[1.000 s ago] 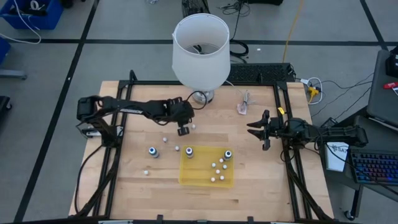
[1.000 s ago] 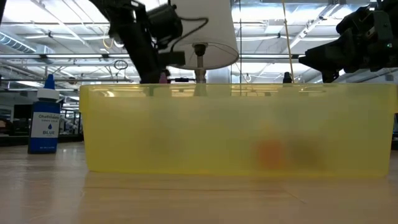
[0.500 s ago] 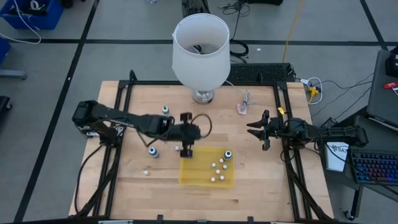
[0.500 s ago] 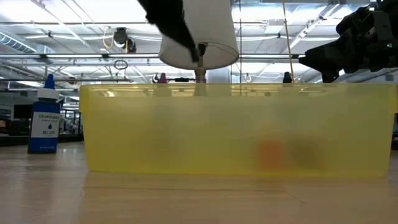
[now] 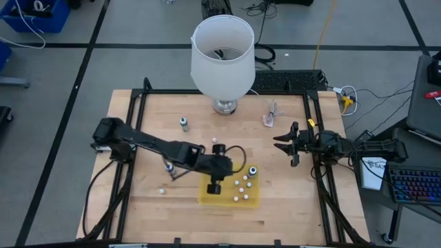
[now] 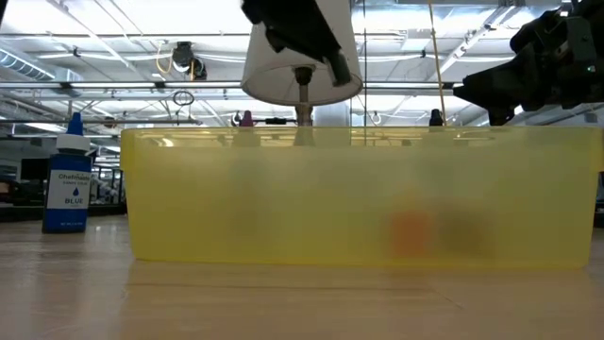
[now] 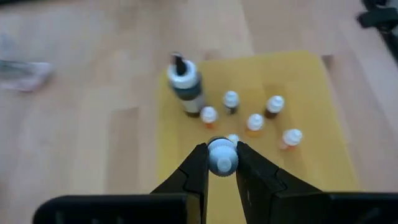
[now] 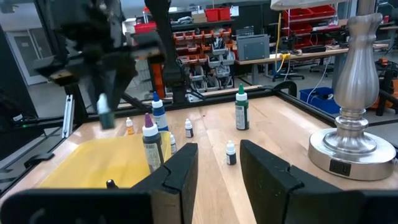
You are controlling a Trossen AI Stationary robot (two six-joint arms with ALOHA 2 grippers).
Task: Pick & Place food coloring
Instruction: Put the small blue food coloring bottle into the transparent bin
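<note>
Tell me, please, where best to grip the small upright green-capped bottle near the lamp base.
Probably around its straight body, below the tapered cap, from above: the green-capped bottle stands upright, bare wood around. Left gripper holds a white-capped bottle over the yellow tray; right gripper waits at the right edge.

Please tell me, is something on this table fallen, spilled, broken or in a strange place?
Nothing looks spilled or broken. The bottles that show clearly stand upright, some in the yellow tray, others loose on the table. The left gripper holds one bottle above the tray; the right gripper waits at the table's right edge.
</note>
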